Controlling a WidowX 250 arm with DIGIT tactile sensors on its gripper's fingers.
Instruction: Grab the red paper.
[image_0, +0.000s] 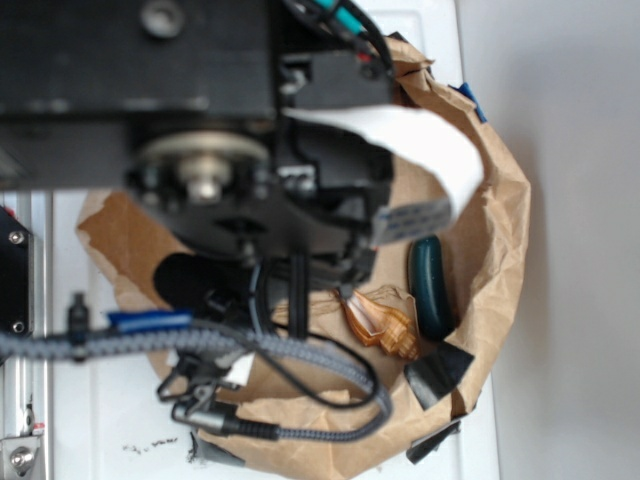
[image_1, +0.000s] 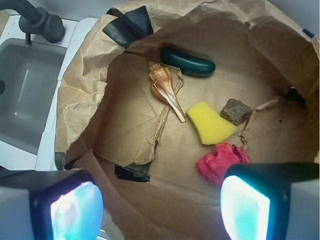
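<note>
The red paper (image_1: 220, 161) is a crumpled red wad on the floor of the brown paper bag (image_1: 135, 125), just below the yellow sponge (image_1: 209, 122). My gripper (image_1: 160, 210) hangs above the bag's near side, open, with nothing between its glowing pads (image_1: 244, 207). The wad lies just ahead of the right pad and partly behind it. In the exterior view the arm covers the bag's middle, so the red paper is hidden there; the gripper itself shows from above.
In the bag also lie a dark green cucumber-like piece (image_1: 188, 62) (image_0: 432, 287), an orange-brown seashell (image_1: 165, 89) (image_0: 383, 322) and a small brown rock (image_1: 236, 111). Black tape patches (image_1: 132, 172) mark the bag. A grey sink (image_1: 25, 95) sits to the left.
</note>
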